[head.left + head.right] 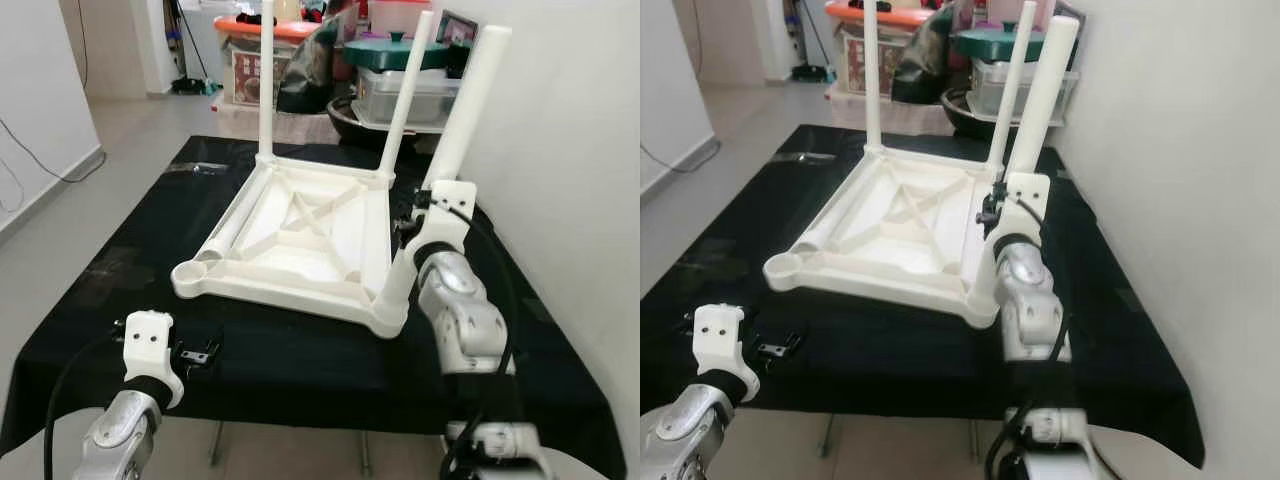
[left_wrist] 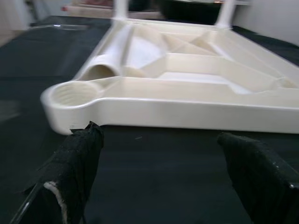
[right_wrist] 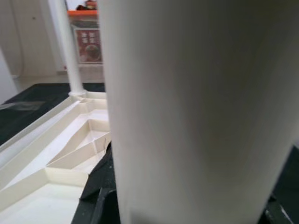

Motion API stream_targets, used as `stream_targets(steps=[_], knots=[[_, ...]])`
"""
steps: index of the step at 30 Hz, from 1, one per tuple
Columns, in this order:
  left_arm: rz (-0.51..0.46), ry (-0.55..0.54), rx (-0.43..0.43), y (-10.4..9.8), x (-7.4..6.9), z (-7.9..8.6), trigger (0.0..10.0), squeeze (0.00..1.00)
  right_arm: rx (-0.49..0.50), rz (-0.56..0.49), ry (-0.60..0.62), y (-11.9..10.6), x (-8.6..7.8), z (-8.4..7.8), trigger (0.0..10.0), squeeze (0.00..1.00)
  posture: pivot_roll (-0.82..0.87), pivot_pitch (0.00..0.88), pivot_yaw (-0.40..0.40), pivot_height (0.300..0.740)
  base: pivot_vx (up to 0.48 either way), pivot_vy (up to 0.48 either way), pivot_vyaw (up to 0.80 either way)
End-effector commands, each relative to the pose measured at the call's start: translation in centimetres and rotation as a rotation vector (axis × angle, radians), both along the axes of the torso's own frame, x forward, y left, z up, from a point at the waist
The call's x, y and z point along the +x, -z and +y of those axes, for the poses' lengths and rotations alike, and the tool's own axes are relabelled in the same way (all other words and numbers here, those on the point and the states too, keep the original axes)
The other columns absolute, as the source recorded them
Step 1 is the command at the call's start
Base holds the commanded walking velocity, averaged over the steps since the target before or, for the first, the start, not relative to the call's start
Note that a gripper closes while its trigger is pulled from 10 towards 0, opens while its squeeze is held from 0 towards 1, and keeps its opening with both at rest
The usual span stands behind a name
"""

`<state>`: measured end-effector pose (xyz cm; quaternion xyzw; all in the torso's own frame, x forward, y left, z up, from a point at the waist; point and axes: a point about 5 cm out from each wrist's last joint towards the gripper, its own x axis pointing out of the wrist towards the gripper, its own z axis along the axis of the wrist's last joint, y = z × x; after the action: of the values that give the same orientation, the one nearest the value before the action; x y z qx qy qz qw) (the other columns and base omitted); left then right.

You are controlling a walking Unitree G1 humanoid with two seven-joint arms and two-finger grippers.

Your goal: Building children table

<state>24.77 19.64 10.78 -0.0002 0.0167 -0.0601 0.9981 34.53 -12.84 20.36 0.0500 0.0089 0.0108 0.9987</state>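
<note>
This is a lived-in home: at the top of the frame, stacked storage boxes (image 1: pixel 262 55), a lidded green pot (image 1: pixel 396 52) and plastic containers (image 1: pixel 405 95) crowd behind the black-covered desk (image 1: pixel 300 360), with plain white walls (image 1: pixel 570 150) and a tiled floor (image 1: pixel 60 230) at left.

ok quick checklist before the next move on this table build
1. Tabletop lies upside down on the black cloth: ok.
2. Two far legs stand upright in their sockets: ok.
3. Right gripper is at the near right leg; grip closure: cannot tell.
4. Near right leg leans outward rather than standing straight, so not fully seated: not ok.
5. Near left socket is empty, with the fourth leg lying inside the tabletop: not ok.
6. Left gripper is open and free, low in front of that socket: ok.
</note>
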Motion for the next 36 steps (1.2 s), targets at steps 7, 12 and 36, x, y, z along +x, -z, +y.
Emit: stream_targets(steps=[7, 12, 36], knots=[[-0.003, 0.035, -0.016, -0.2, 0.5, -0.6, 10.0, 0.0, 0.088, -0.171, -0.781, -4.1, -1.1, 4.4, 10.0, 0.0, 0.05, 0.0, -0.077, 0.74, 0.0, 0.0, 0.0], [-0.011, 0.03, -0.018, -0.3, 0.6, -0.7, 10.0, 0.0, -0.002, -0.23, -1.161, -3.6, -2.4, 4.9, 10.0, 0.0, 0.08, 0.0, -0.095, 0.74, 0.0, 0.0, 0.0], [-0.002, 0.027, -0.012, -0.3, 0.2, -0.5, 10.0, 0.0, 0.003, 0.233, 0.09, 5.4, -0.6, -0.6, 10.0, 0.0, 0.07, 0.0, -0.08, 0.74, 0.0, 0.0, 0.0]])
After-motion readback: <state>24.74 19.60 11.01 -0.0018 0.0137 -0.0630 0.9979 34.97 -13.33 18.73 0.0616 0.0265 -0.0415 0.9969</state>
